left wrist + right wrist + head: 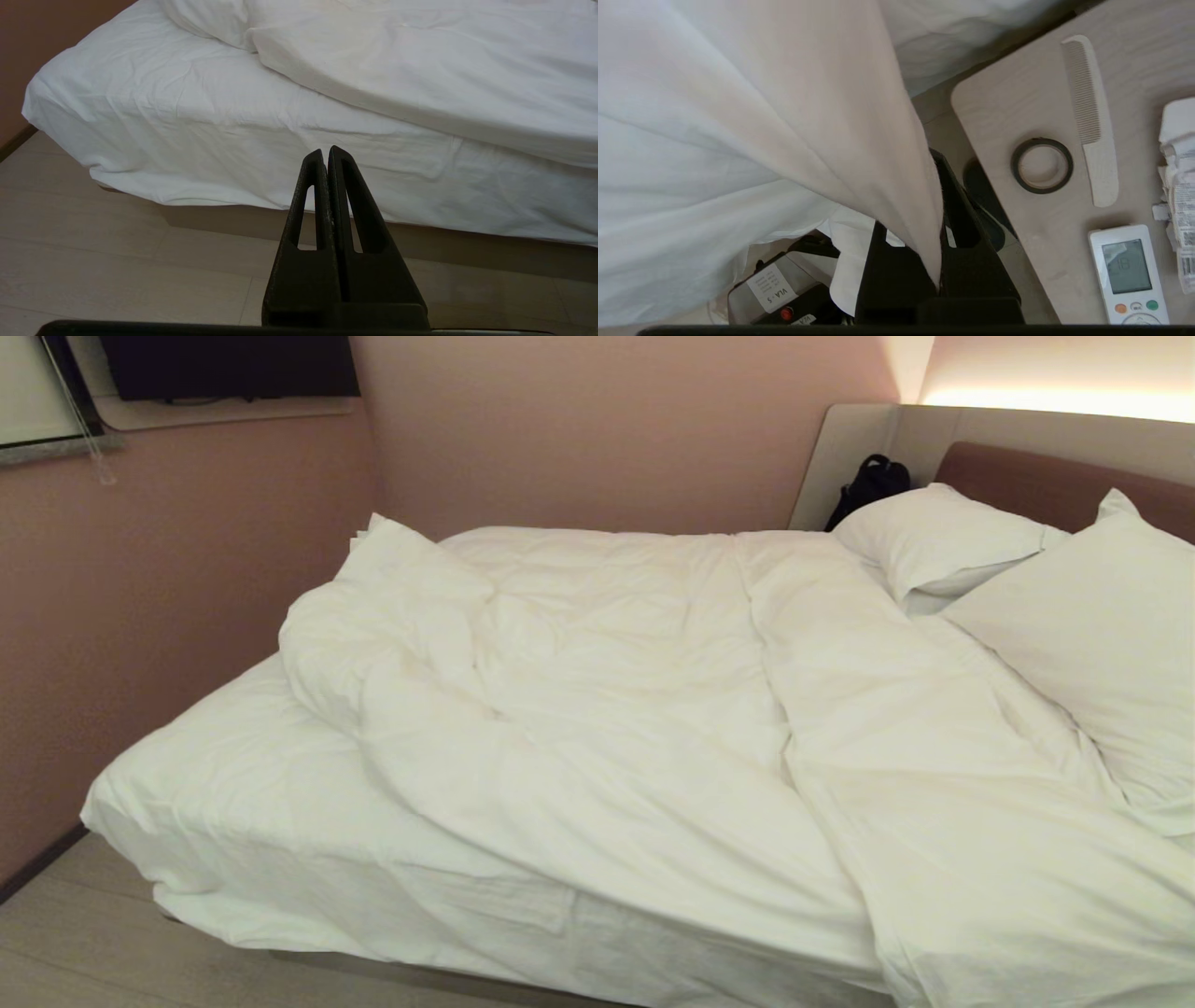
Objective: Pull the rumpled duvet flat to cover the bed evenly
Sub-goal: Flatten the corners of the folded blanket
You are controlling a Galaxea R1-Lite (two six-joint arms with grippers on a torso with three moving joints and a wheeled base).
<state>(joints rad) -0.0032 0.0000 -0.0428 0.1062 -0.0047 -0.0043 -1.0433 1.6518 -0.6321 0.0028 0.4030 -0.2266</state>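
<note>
- Nearest the robot, on its right side and out of the head view, the right gripper (941, 275) is clamped on a fold of the duvet (752, 121), which drapes over its fingers; a bedside table (1017, 93) sits just beside it, carrying a comb (1090, 121), a tape roll (1041, 165) and a remote (1129, 273).
- Raised well above the floor (117, 261), the left gripper (325, 156) is parked with its fingers pressed together on nothing, pointing at the side of the bed (196, 154).
- Further in, the duvet is bunched toward the pillows (1074, 607) and spills over the near edge at right — the sheet (224, 756) at the foot lies bare.
- To do this step well, I judge the pull should run long and low toward the foot, grip kept firm, cloth steered clear of the table's items — a jerk could slip the fold.
- Farthest, a dark bag (870, 485) sits by the headboard (1036, 476).
</note>
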